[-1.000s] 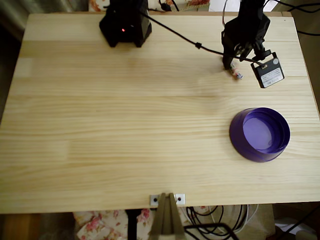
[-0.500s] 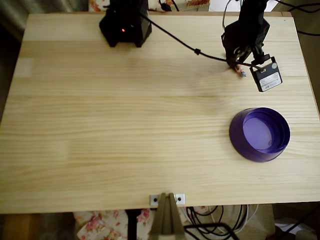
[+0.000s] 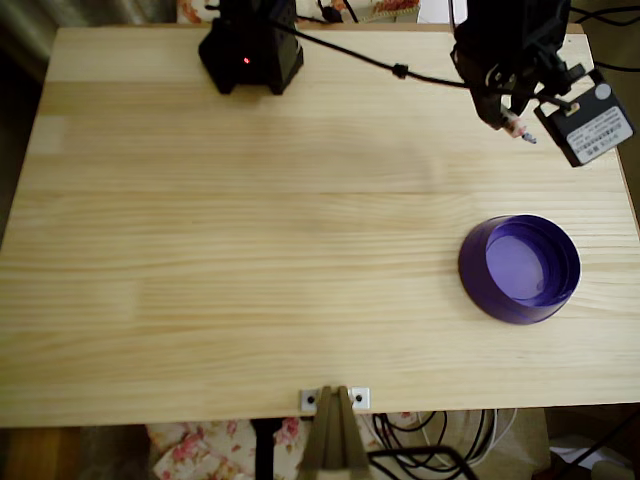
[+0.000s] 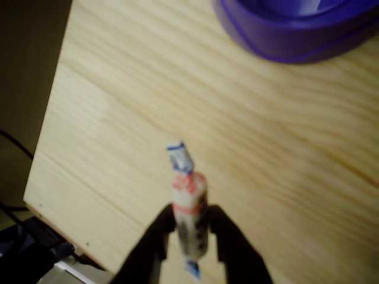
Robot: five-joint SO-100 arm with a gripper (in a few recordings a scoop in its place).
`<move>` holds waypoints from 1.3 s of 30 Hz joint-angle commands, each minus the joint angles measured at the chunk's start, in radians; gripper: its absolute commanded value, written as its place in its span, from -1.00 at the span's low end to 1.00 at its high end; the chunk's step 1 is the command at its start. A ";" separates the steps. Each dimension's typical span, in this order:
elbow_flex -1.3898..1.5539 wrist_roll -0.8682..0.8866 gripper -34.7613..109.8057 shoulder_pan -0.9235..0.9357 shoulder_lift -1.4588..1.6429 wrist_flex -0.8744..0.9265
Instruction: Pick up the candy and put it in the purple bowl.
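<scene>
Pincer (image 4: 190, 236) is clamped on the candy (image 4: 189, 213), its dark fingers (image 4: 155, 242) pressing the lower half of the stick while the upper half and a blue-white twist poke out toward twelve o'clock in the wrist view; I read the candy as lifted off the bench (image 3: 250, 250), since the wood below looks blurred and far. In the overhead view the pincer (image 3: 508, 118) hangs near the bench's top right corner; the purple bowl (image 3: 520, 268) lies at about six o'clock from it, well apart, with bare wood between. In the wrist view the purple bowl (image 4: 284, 35) sits at one o'clock, so the stick's long axis points roughly bowlward; the bench's right edge is close, so I'd keep the carry inboard.
</scene>
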 commanded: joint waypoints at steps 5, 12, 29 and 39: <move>-0.110 -0.086 -0.52 0.086 0.109 -0.097; -0.235 -0.160 -0.52 0.138 0.061 -0.103; -0.518 -0.232 -0.52 0.218 -0.232 -0.156; -0.517 -0.239 -0.52 0.270 -0.331 -0.190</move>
